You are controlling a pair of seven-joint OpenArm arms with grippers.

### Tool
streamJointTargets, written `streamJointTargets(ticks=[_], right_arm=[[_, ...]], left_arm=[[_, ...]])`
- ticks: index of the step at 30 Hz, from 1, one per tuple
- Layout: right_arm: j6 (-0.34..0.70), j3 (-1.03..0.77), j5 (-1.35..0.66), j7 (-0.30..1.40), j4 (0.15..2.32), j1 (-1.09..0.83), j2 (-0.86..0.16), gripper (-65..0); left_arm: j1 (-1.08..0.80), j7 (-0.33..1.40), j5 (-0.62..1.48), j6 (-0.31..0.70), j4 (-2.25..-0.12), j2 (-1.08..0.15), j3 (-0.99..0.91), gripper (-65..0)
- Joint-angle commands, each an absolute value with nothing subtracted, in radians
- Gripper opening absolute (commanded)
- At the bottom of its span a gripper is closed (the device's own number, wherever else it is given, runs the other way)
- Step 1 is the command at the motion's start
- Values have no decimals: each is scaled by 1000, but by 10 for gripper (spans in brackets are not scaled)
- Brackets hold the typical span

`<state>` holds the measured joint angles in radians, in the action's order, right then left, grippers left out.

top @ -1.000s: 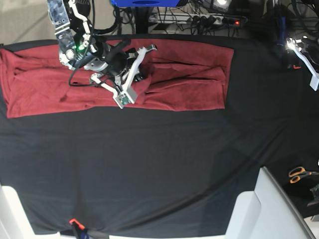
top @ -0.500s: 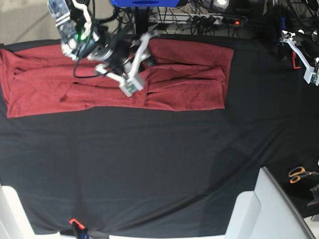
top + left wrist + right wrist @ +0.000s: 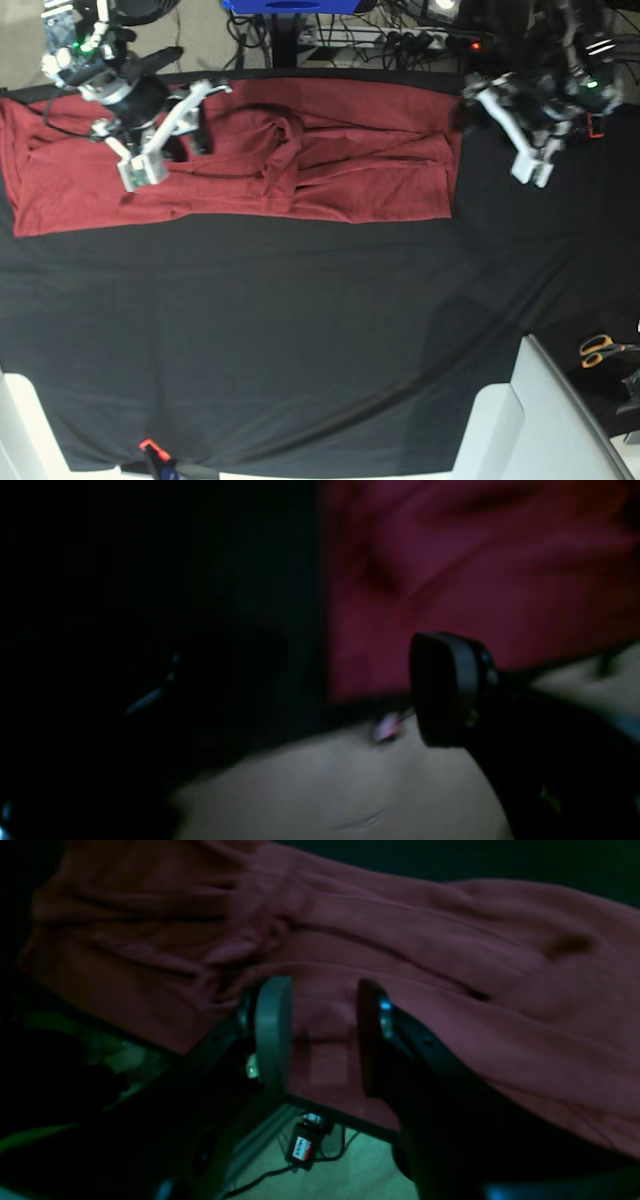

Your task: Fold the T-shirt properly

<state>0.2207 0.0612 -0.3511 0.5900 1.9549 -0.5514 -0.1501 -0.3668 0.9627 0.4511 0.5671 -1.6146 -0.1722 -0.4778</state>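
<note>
Two end effectors up, neither holding cloth. Far left of the base view: right end effector point(image 3: 190, 115) over the T-shirt point(image 3: 350, 150), jaws apart with bare fabric showing between them. T-shirt spread as a long band along the back edge of the desk point(image 3: 300, 330), bunched at mid-length. Far right: left end effector point(image 3: 520, 120) just off the shirt's end, jaws wide. Between grasps, by the look; next, right end effector to the shirt's front edge near the middle, left one drawing back.
</note>
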Motion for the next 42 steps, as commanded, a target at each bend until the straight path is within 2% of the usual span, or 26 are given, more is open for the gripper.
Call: streamJointTargets(ticks=[1, 4, 8, 13, 16, 22, 28, 42], right_arm=[[231, 54, -361, 573, 1969, -568, -154, -441], [232, 50, -360, 573, 1968, -595, -157, -441], [232, 54, -358, 573, 1966, -615, -157, -441], [236, 88, -357, 573, 1966, -570, -159, -441], [236, 157, -357, 581, 1959, -503, -159, -437], [199, 349, -358, 746, 1797, -243, -116, -435], [160, 361, -358, 777, 1592, -85, -54, -435], [160, 354, -358, 776, 1363, 67, -51, -435]], left_arm=[[-349, 958, 479, 562, -1595, -186, -496, -100], [-306, 957, 573, 572, -1517, -186, -490, -99], [-282, 958, 664, 696, -1460, -228, -496, -99], [-312, 957, 668, 698, -1488, -268, -506, -104], [-340, 957, 668, 698, -1512, -278, -585, -105], [-429, 957, 667, 698, -1520, -335, -794, -109], [-521, 957, 667, 698, -1546, -371, -874, -109], [-544, 957, 667, 698, -1550, -349, -909, -109]])
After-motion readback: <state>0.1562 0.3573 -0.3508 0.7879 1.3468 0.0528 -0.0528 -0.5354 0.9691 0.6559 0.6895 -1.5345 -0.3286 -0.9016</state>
